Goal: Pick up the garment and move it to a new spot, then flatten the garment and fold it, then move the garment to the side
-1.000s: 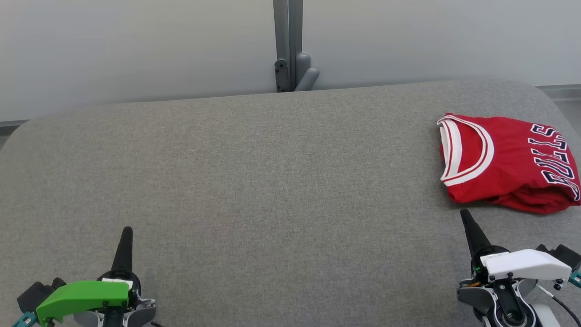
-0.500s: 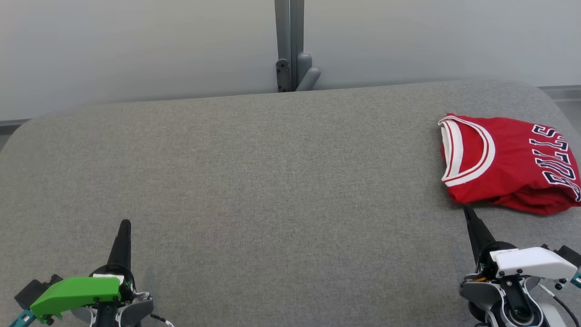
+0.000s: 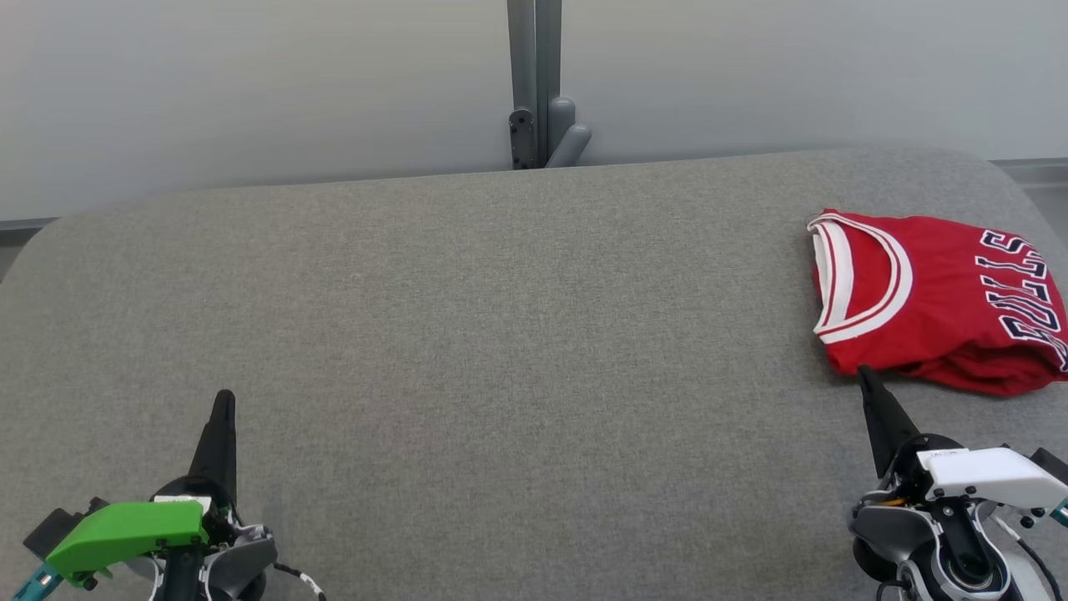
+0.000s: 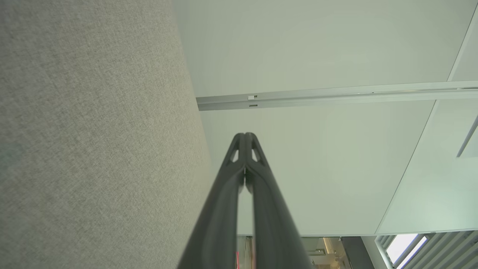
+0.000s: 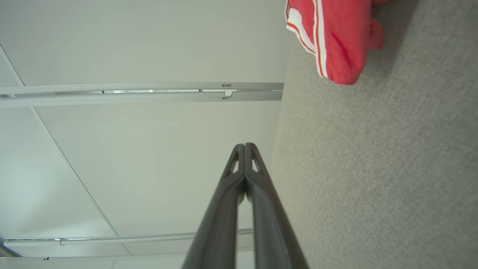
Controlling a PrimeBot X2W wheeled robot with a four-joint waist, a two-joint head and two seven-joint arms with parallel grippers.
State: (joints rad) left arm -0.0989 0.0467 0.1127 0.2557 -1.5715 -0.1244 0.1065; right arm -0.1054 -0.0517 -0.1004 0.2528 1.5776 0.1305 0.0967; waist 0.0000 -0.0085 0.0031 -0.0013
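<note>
Neatly folded red garment (image 3: 934, 300).

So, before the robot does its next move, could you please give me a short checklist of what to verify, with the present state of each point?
1. The red jersey is folded and lies on the right part of the grey surface: ok.
2. The right tool is shut and holds nothing: ok.
3. The left tool is shut and holds nothing: ok.
4. The right tool is apart from the red jersey: ok; the right wrist view shows a gap between them.
5. The whole red jersey is on the grey surface: cannot tell; its right end is cut by the picture edge.
</note>
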